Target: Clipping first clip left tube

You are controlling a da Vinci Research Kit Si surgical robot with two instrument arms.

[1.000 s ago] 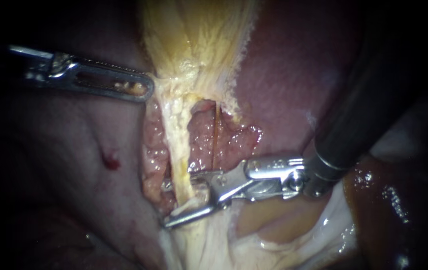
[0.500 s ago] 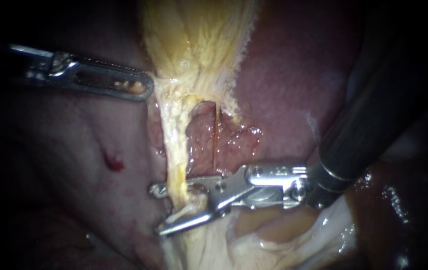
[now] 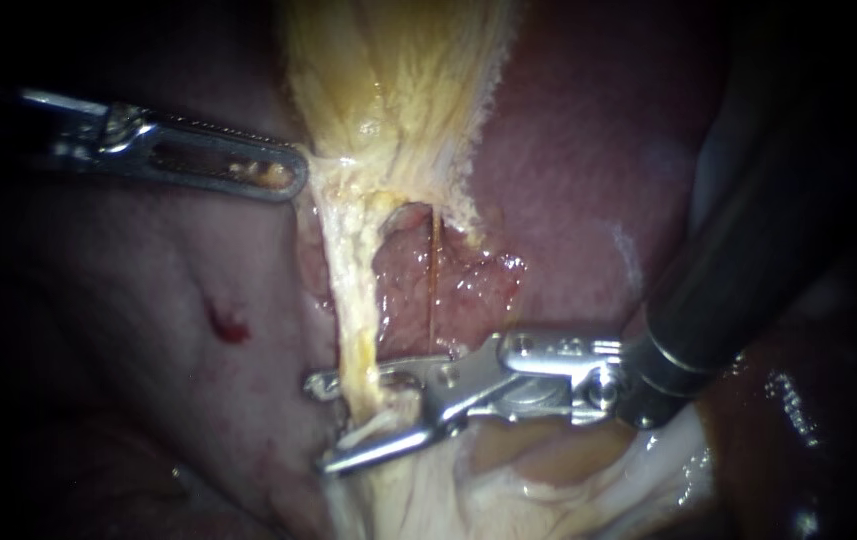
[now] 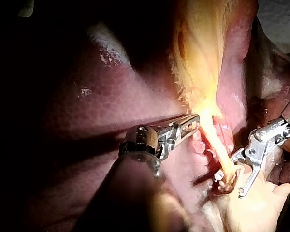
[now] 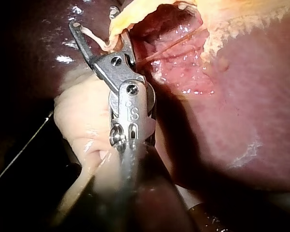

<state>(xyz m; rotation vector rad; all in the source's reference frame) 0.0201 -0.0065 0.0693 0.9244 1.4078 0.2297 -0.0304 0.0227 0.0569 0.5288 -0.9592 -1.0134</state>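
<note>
Jaws of right instrument wide open astride left tube, lower ctr, for clip placement; left instrument, upper left, w/ jaws clamped on gallbladder to tension tube.

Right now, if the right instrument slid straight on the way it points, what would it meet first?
Probably the pale left tube: it lies between the right instrument's open jaws and would seat deeper against them. Past the jaws lies darker tissue, though depth is unclear.

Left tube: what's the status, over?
Left instrument: jaws shut on gallbladder. Right instrument: jaws open astride left tube. Not yet clipped. Nothing in the way.
</note>
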